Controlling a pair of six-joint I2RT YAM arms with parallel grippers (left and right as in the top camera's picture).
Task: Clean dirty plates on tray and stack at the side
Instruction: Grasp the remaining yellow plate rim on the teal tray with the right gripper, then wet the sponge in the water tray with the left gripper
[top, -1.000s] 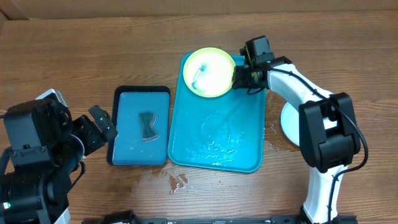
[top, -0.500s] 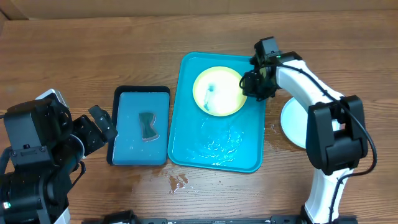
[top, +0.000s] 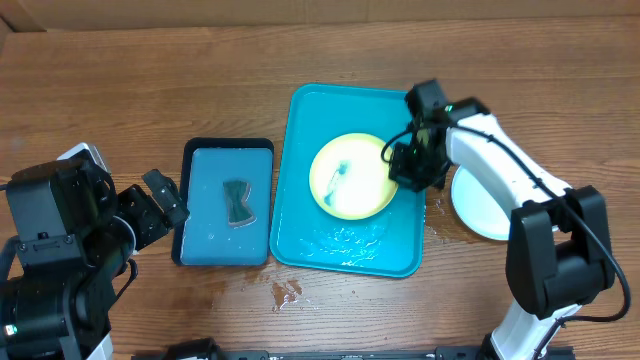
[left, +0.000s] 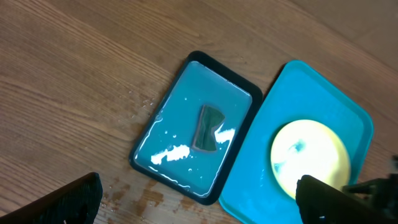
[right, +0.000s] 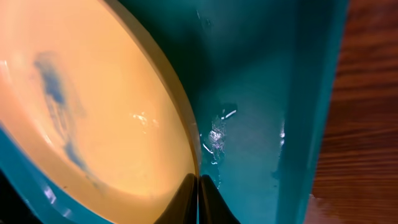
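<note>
A yellow-green plate (top: 350, 177) with a blue-green smear lies tilted over the middle of the turquoise tray (top: 300, 225). My right gripper (top: 402, 163) is shut on the plate's right rim. In the right wrist view the closed fingers (right: 198, 198) pinch the plate (right: 93, 106) at its edge, above the wet tray floor (right: 249, 99). A pale light-blue plate (top: 482, 208) lies on the table right of the tray, partly hidden by the right arm. My left gripper (top: 163, 203) is open and empty, left of the small tray. The left wrist view shows the plate (left: 309, 155) and the tray (left: 261, 186).
A smaller black-rimmed blue tray (top: 200, 240) holds water and a dark grey sponge (top: 236, 202); it also shows in the left wrist view (left: 163, 140). Water drops lie on the wood near the front edge (top: 287, 292) and right of the turquoise tray (top: 436, 212).
My right gripper has carried the yellow-green plate from the tray's far left corner toward the middle of the tray. The left arm has not moved.
</note>
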